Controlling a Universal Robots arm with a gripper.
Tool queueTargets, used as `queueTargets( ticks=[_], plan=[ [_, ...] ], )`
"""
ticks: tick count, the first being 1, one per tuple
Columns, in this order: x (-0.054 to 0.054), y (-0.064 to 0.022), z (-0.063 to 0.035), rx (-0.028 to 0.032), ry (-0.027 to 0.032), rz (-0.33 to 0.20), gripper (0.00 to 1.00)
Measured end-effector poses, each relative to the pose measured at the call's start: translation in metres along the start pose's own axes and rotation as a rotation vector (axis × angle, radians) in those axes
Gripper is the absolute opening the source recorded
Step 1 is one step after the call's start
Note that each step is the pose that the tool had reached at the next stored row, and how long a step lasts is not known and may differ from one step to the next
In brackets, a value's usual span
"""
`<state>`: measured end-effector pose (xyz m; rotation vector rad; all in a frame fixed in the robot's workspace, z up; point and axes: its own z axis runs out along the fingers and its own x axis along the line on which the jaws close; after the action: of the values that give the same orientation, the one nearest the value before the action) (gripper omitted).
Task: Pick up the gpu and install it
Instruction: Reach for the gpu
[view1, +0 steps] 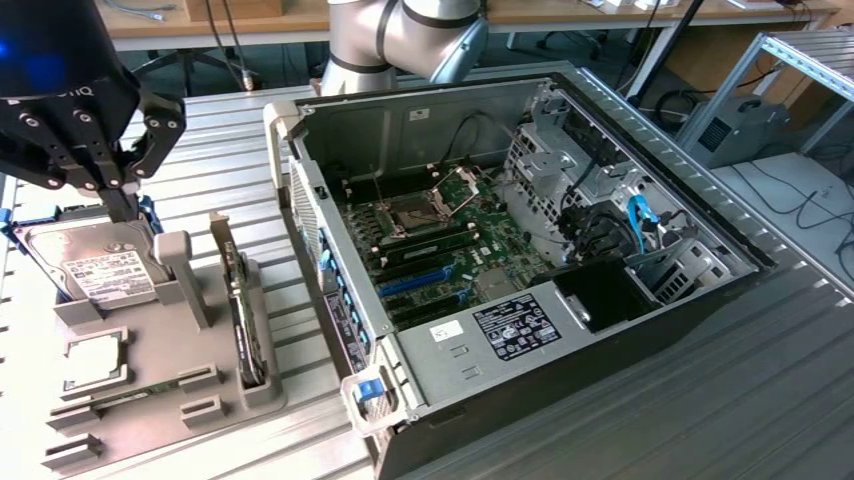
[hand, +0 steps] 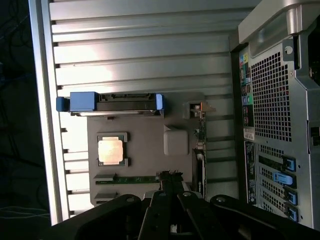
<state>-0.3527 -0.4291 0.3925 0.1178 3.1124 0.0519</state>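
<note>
Gripper (view1: 124, 203) closed and empty, hanging over the parts holder (view1: 163, 350).
The gpu (view1: 242, 310) stands on edge in its slot, top edge apparently offered for grasping, beside the open case (view1: 534, 260). Holder contents: one gpu, one hard drive (view1: 91, 265), one CPU (view1: 91, 358), one memory stick (view1: 127, 398).

Closed gripper (view1: 124, 205) near HDD (view1: 91, 262), gpu (view1: 242, 310) upright in holder (view1: 150, 345), PC case (view1: 400, 130) open

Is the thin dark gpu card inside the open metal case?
No, the gpu card stands edgewise in the grey plastic tray.
</note>
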Motion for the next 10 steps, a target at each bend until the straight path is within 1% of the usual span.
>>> queueTargets(
  ticks=[10],
  plan=[
    [-0.0005, -0.0062, 0.0000, 0.0009, -0.0001, 0.000, 0.11]
  ],
)
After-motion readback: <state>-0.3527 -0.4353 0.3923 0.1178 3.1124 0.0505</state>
